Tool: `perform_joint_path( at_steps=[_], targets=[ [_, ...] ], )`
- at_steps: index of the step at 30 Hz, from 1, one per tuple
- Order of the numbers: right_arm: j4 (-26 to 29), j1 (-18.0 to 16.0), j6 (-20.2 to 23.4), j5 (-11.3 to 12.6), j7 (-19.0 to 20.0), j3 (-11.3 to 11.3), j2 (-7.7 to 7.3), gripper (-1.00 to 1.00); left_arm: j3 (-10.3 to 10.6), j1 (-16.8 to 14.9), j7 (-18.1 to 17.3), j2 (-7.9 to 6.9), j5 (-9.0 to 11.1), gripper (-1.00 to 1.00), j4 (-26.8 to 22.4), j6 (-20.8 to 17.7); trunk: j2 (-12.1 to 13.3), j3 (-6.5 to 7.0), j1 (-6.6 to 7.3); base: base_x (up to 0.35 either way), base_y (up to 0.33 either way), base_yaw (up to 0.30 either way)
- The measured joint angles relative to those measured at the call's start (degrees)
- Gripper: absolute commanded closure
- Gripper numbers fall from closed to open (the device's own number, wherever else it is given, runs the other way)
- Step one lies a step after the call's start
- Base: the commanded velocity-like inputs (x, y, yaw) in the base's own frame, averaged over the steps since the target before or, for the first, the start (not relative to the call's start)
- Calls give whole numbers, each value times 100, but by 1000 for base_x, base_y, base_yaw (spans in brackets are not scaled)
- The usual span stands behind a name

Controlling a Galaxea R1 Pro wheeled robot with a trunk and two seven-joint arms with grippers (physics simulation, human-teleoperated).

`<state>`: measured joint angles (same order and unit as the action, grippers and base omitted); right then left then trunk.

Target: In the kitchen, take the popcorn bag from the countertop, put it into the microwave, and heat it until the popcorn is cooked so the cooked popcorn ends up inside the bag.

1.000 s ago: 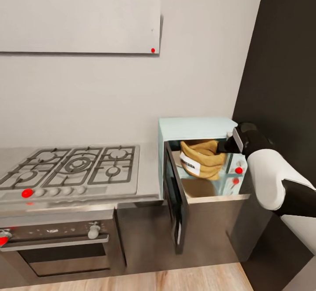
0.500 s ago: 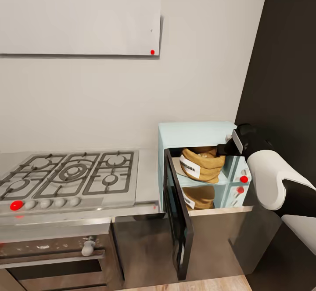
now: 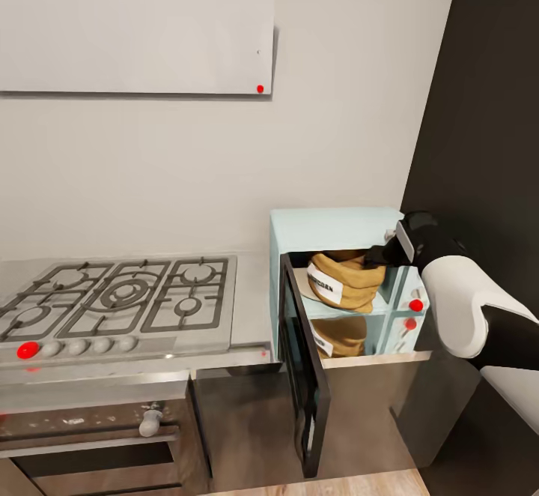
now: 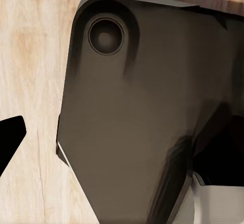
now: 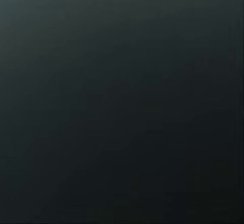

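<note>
Right black gripper (image 3: 376, 254), grip state indiscernible, reached right of centre into boxy pale-blue microwave (image 3: 329, 225) against slumped mustard cloth popcorn bag (image 3: 344, 280).

The popcorn bag (image 3: 346, 281) inside the microwave (image 3: 340, 279) carries a white label (image 3: 324, 284) with a line of dark print; the characters are too blurred to read. The oven panel (image 3: 75, 422) below the hob bears small marks, also unreadable. No other text is readable.
</note>
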<state>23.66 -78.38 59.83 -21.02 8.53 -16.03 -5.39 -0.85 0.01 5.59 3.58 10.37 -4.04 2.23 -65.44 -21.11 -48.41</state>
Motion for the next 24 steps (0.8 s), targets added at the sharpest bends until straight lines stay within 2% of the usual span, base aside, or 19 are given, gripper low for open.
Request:
perform_joint_path(
  at_steps=[3,5,7,10,12,14,18,21,24],
  targets=[
    [83,-3,-1,117,16,1,-7,-100,1,-1,0,3,0,-100,3,0,0,0,-41,-179,0,0],
    [106,-16,1,327,17,-17,-1,-100,3,-3,0,7,0,-100,6,2,2,0,-68,-304,0,0],
    [-26,4,1,-12,6,-2,-3,-100,2,-2,0,8,0,-100,3,0,4,-2,-69,-333,0,0],
    [-26,2,1,12,20,-21,-2,-100,2,-2,1,9,0,-100,4,1,4,-1,-69,-343,0,0],
    [337,0,1,-14,72,-28,4,-100,1,-1,1,9,0,-100,4,1,3,-1,-69,-346,0,0],
    [1099,1,1,-11,143,-29,21,-100,1,-1,0,9,0,-100,4,1,3,-1,-69,-346,0,0],
    [1774,2,2,-5,505,-34,13,-100,1,-1,0,9,0,-100,4,1,3,-1,-69,-346,0,0],
    [2060,2,2,-24,750,-36,-3,-100,1,-1,1,9,0,-100,4,1,3,-1,-69,-346,0,0],
    [2077,17,2,-53,768,-37,-16,-100,4,-1,0,9,0,-100,3,0,4,-2,-69,-346,0,0]
  ],
)
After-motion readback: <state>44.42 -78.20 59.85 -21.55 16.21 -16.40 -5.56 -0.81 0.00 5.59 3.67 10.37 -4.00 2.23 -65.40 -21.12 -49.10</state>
